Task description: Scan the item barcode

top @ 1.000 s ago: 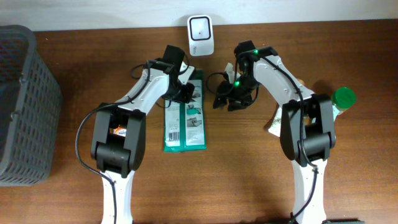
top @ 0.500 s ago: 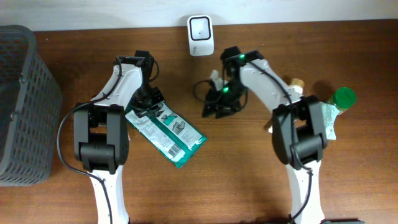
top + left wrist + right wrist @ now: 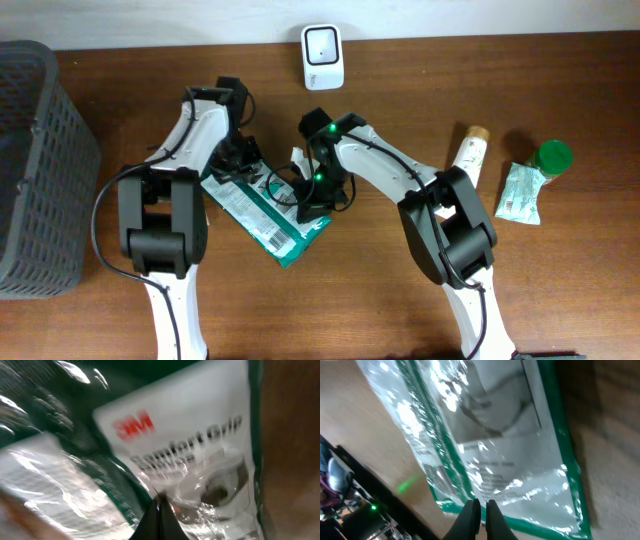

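On brown wood point(image 3: 400, 290), left tool point(image 3: 159, 504) pinches glossy crinkled packet point(image 3: 272, 218), right tool point(image 3: 481, 505) closed.

The green package point(image 3: 268, 208) lies diagonally left of frame centre on the wooden table point(image 3: 400, 290). The left gripper point(image 3: 238, 162) meets its upper-left end and the right gripper point(image 3: 308, 200) its right edge. A white scanner point(image 3: 323, 57) stands top centre, and a grey basket point(image 3: 40, 170) sits far left.

A green-and-white 3M package point(image 3: 262, 208) in glossy clear film lies flat and slantwise, below and slightly left of the white scanner point(image 3: 322, 43) in the overhead view, well apart from it. Its barcode point(image 3: 273, 238) faces up near the end farther from the scanner.
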You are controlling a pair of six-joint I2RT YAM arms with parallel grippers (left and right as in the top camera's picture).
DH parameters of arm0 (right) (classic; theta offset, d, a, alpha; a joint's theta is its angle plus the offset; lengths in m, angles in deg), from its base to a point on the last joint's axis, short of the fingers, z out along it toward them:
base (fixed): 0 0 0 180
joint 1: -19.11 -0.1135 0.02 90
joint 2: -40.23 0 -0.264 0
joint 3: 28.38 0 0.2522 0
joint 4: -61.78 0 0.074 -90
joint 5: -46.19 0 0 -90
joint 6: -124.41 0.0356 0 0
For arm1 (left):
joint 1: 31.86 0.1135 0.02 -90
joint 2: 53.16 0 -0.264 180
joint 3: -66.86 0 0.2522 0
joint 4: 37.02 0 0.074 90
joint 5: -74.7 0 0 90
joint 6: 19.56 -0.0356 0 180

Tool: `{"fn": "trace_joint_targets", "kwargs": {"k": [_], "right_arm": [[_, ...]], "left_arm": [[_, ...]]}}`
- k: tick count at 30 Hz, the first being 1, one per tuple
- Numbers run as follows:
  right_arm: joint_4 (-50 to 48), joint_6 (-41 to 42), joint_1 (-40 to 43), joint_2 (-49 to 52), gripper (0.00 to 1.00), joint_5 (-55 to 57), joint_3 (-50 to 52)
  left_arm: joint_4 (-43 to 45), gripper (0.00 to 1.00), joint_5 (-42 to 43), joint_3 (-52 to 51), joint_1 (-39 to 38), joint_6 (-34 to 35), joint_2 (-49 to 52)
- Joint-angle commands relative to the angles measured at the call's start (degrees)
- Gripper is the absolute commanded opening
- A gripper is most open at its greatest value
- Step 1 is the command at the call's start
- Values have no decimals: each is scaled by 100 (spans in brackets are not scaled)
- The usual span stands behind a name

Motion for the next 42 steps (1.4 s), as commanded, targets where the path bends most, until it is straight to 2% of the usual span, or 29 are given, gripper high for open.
{"fn": "trace_joint_targets", "kwargs": {"k": [1, 3, 7, 11, 13, 15, 23, 25, 29, 31, 34, 38, 40, 42], "right_arm": [[-380, 175, -68, -131, 4, -577, 20], [-623, 385, -302, -125, 4, -326, 20], [-758, 979, -752, 46, 4, 636, 31], [-592, 1029, -719, 81, 4, 999, 46], [-455, 1093, -555, 81, 4, 1366, 48], [-457, 1108, -415, 87, 4, 1488, 48], [-527, 1250, -87, 417, 4, 1628, 55], [-584, 1161, 258, 417, 4, 1853, 9], [-787, 483, 678, 417, 4, 2463, -293], [-1320, -144, 826, 417, 5, 2656, -437], [-2159, -236, 898, 417, 6, 2535, -446], [-2721, -446, 815, 417, 14, 1827, -448], [-2450, -452, 841, 356, 20, 1825, -535], [-1379, -474, 927, -107, 32, 1690, -968]], "left_arm": [[-326, 12, -345, 933, 393, -402, -210], [-682, 18, -348, 1547, 605, -599, -334], [-1027, 28, -343, 2087, 706, -782, -382], [-1036, 24, -348, 2085, 667, -984, -380], [-997, 17, -348, 2048, 614, -1080, -380], [-981, 16, -345, 2031, 592, -1099, -378], [-890, 20, -348, 2022, 297, -1532, -378], [-859, 21, -348, 2022, 280, -1532, -378], [-870, 22, -345, 2013, 275, -1532, -378], [-866, 21, -341, 1941, 273, -1528, -378], [-739, 20, -341, 1572, 170, -1530, -378], [-131, 20, -345, 876, -48, -1624, -378], [151, 22, -348, 774, -81, -1904, -378], [691, 19, -348, 702, -81, -2505, -378]]}}
